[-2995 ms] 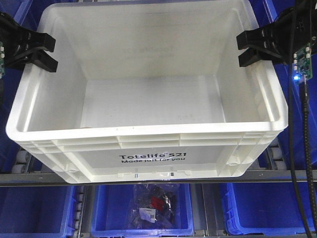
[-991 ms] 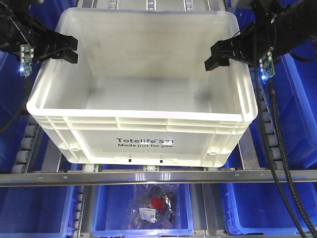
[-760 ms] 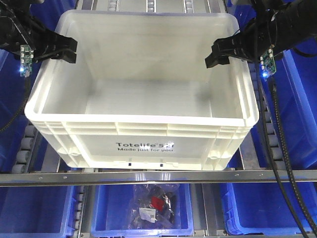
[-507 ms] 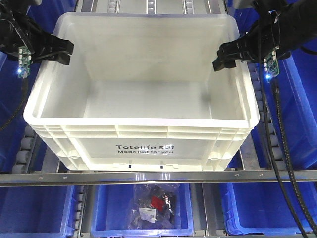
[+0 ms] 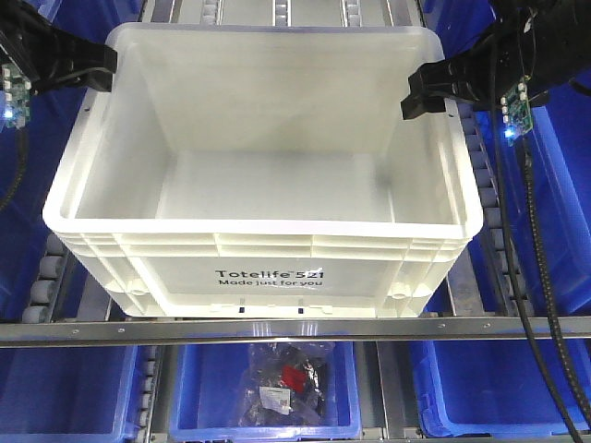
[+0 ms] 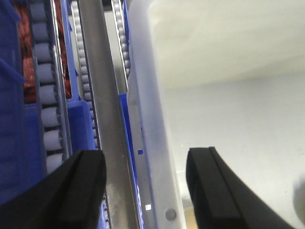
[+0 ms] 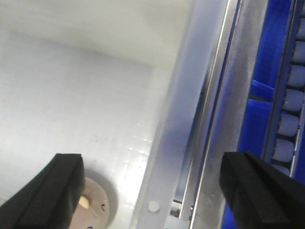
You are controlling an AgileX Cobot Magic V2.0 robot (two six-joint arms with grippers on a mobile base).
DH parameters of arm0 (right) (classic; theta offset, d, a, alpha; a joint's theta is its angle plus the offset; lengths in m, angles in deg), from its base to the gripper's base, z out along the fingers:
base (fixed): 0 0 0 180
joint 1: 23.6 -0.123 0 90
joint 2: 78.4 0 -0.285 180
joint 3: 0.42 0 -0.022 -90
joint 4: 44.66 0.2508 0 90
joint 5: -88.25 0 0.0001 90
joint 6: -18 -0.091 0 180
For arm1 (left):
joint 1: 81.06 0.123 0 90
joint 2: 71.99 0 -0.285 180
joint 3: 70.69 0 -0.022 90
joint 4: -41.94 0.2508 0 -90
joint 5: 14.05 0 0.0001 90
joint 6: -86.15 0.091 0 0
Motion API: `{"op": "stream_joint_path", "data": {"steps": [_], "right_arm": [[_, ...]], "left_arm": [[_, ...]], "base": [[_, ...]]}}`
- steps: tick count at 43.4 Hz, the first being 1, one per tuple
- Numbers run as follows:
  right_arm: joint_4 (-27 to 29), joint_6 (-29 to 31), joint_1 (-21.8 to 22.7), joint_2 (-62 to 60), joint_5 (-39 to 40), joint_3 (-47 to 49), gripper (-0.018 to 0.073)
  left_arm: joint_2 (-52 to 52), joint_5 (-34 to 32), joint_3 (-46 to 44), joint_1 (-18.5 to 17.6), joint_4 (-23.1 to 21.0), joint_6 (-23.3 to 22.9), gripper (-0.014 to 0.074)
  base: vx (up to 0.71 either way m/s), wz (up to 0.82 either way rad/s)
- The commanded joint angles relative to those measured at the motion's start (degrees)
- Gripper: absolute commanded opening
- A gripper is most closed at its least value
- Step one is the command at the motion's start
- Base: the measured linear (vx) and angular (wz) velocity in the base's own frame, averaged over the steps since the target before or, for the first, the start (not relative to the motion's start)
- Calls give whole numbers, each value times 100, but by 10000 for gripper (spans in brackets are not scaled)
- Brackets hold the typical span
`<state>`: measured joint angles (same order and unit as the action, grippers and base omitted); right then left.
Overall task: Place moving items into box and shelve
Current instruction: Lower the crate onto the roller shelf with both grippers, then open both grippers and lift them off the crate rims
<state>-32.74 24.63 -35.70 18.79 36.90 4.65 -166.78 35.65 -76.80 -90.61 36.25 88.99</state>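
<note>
The white box [image 5: 268,277], printed "Totelife 521", sits on the shelf rollers, and in the front view its inside looks bare. My left gripper [image 5: 100,69] is at the top of its left wall. In the left wrist view that gripper [image 6: 145,191] is open, and its black fingers [image 6: 71,191] straddle the box rim [image 6: 152,143] with gaps on both sides. My right gripper [image 5: 427,92] is at the right wall. In the right wrist view it [image 7: 152,195] is open wide around the rim [image 7: 178,129] without touching it.
Blue bins [image 5: 554,231] flank the box. A lower blue bin [image 5: 282,383] holds bagged items under the metal shelf rail [image 5: 295,330]. Grey rollers [image 5: 46,277] run beside the box. Black cables [image 5: 531,277] hang from the right arm.
The box has moved back onto the shelf rollers. Both grippers have drawn outward and toward the back along the side walls, away from the box's middle.
</note>
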Motion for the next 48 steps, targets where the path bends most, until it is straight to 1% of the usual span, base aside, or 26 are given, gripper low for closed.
{"op": "stream_joint_path", "data": {"steps": [1, 11, 12, 15, 22, 31, 41, 42, 48], "right_arm": [[129, -4, 2, -369, 338, 196, 596], [136, -17, 2, -656, 443, 176, 549], [284, 7, -5, -1151, 974, -664, 515], [284, 7, -5, -1323, 1215, -1008, 512], [296, 7, -5, -1813, 1721, -1757, 512], [296, 81, -5, -2634, 2157, -2483, 512], [396, 450, -5, -3751, 2438, -3199, 512], [681, 964, -5, -5068, 2462, -3937, 512], [776, 1088, -5, -5971, 2423, -4328, 512]], "left_arm": [[352, -259, -219, -26, -40, -70, 489], [536, 10, -198, -26, -130, -75, 489], [1018, -393, 471, -26, -204, -70, 488], [1195, -560, 834, -26, -228, -70, 488], [1702, -1012, 1661, -26, -235, -64, 488], [2558, -1569, 2644, -26, -235, 170, 488], [3638, -1814, 3564, -26, -235, 371, 488], [5081, -1910, 4397, -26, -451, 379, 488], [6000, -1937, 4755, -26, -487, 384, 488]], "base": [[0, 0], [0, 0], [0, 0], [0, 0], [0, 0], [0, 0], [0, 0], [0, 0], [0, 0]]}}
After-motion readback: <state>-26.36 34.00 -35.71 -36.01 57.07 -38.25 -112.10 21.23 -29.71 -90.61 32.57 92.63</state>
